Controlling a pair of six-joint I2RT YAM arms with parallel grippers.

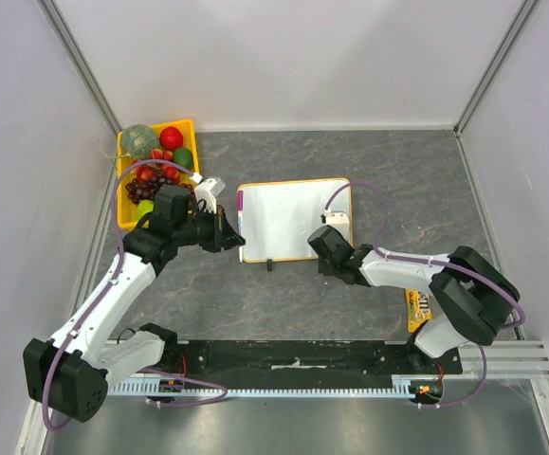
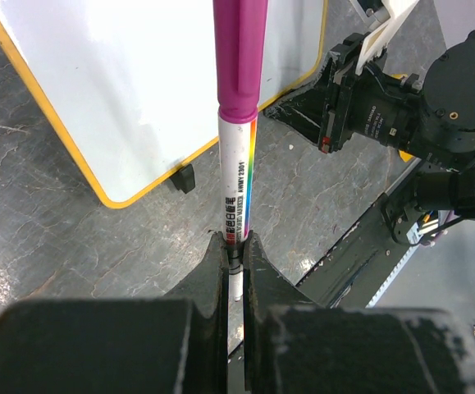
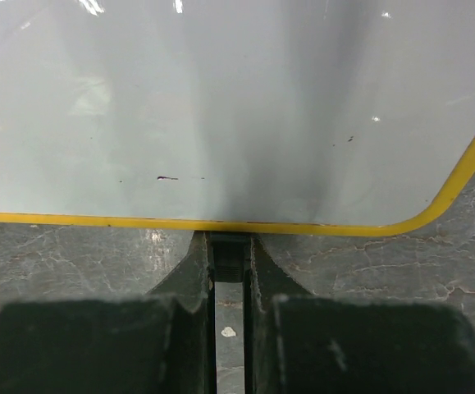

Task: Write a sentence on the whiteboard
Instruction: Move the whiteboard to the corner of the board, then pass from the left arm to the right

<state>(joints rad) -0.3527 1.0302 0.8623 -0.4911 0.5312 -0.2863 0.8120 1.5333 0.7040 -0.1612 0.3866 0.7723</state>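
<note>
The whiteboard [image 1: 288, 216] lies flat mid-table, white with a yellow-orange frame. Its face [image 3: 237, 107] carries no sentence, only a tiny dark speck. My left gripper [image 1: 236, 235] hovers at the board's left edge, shut on a marker [image 2: 239, 156]. The marker has a white barrel, and its magenta cap [image 1: 240, 201] is on and points away from the fingers [image 2: 212, 271]. My right gripper [image 3: 230, 250] sits at the board's near edge, shut on a black clip [image 3: 230, 256] under the frame. A second clip [image 2: 186, 177] shows further left along that edge.
A yellow tray [image 1: 188, 128] of fruit stands at the back left, close behind the left arm. A yellow packet [image 1: 416, 309] lies on the grey mat under the right arm's elbow. Pale walls enclose three sides.
</note>
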